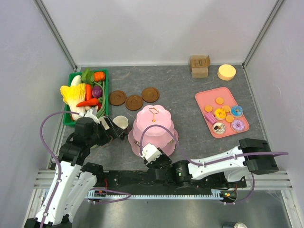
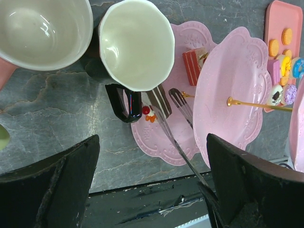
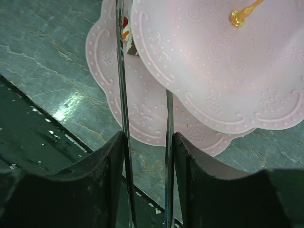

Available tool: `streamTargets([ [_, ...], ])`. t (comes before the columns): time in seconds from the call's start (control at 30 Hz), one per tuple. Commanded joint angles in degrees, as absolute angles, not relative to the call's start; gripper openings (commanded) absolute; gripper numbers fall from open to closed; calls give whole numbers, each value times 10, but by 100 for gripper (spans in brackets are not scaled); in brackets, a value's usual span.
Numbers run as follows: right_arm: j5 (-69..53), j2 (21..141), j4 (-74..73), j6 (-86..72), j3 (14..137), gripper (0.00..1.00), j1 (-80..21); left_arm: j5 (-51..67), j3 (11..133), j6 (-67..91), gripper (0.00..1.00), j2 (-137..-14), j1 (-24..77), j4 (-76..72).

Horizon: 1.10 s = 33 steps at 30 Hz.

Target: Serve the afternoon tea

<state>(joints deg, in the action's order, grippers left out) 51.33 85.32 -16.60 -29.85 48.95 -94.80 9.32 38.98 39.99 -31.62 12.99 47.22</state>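
Note:
The pink tiered stand (image 1: pixel 153 124) stands at the near middle. My right gripper (image 3: pixel 146 156) is partly closed on metal tongs (image 3: pixel 121 90). Their tips reach onto the lower tier (image 2: pixel 156 142) beside a chocolate cake slice (image 2: pixel 159 101); whether they pinch it I cannot tell. A pink cake bit (image 2: pixel 192 65) lies further in. My left gripper (image 2: pixel 152 190) is open and empty above the table, near a dark mug (image 2: pixel 135 45) and a pink mug (image 2: pixel 42 28). Biscuits and donuts lie on a pink tray (image 1: pixel 203 97).
Three brown saucers (image 1: pixel 134 102) lie behind the stand. A green basket (image 1: pixel 72 78) of toy vegetables stands at the left. Cardboard boxes (image 1: pixel 199 65) and a yellow disc (image 1: pixel 226 72) are at the back right. The table's near edge runs just below both grippers.

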Motion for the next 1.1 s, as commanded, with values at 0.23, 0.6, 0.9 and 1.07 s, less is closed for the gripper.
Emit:
streamTargets([
  [0.23,469,755,-102,-259,464,50,-969,100,396,396,99,-318,131,461],
  [0.6,276,655,-29,-200,442,48,-978,97,395,398,99,-320,131,460],
  [0.9,367,552,-101,-213,518,46,-976,98,391,402,99,-313,131,461],
  [1.07,506,599,-240,-210,688,43,-908,83,401,397,99,-316,131,461],
])
